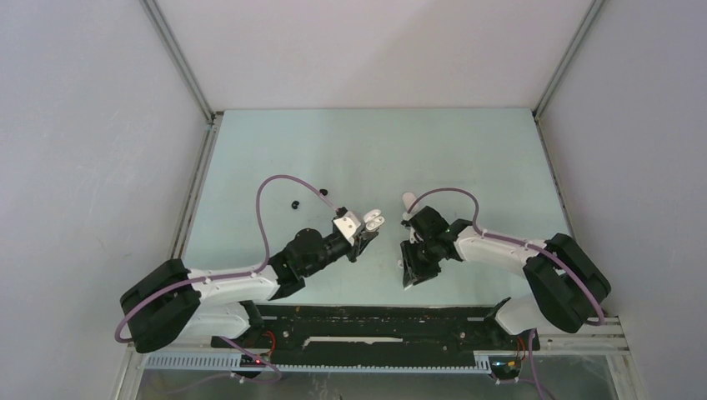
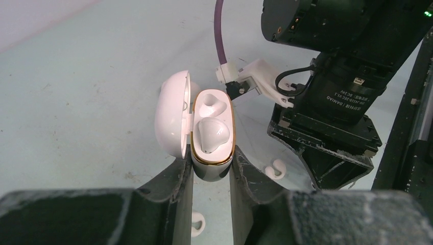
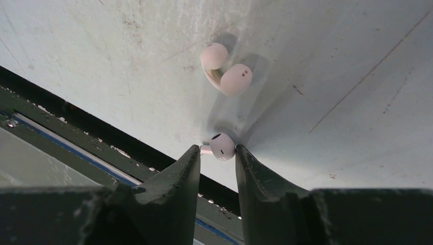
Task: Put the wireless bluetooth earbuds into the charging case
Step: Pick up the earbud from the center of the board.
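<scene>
My left gripper (image 1: 369, 227) (image 2: 211, 164) is shut on a white charging case (image 2: 212, 171) with a gold rim, its lid (image 2: 171, 112) open to the left. A white earbud (image 2: 212, 133) sits in the near well; the far well (image 2: 212, 104) looks empty. My right gripper (image 1: 411, 277) (image 3: 218, 149) is closing on a small white earbud (image 3: 222, 145) close to the table near its front edge. Another white earbud (image 3: 224, 71) lies just beyond it. Two white earbuds (image 2: 275, 168) (image 2: 198, 220) lie on the table under the case.
Two tiny black earbuds (image 1: 293, 203) (image 1: 322, 192) lie on the table left of centre. A small white object (image 1: 408, 198) lies behind the right wrist. The black rail (image 1: 375, 321) (image 3: 102, 138) runs along the near edge. The right arm (image 2: 337, 76) is close to the case.
</scene>
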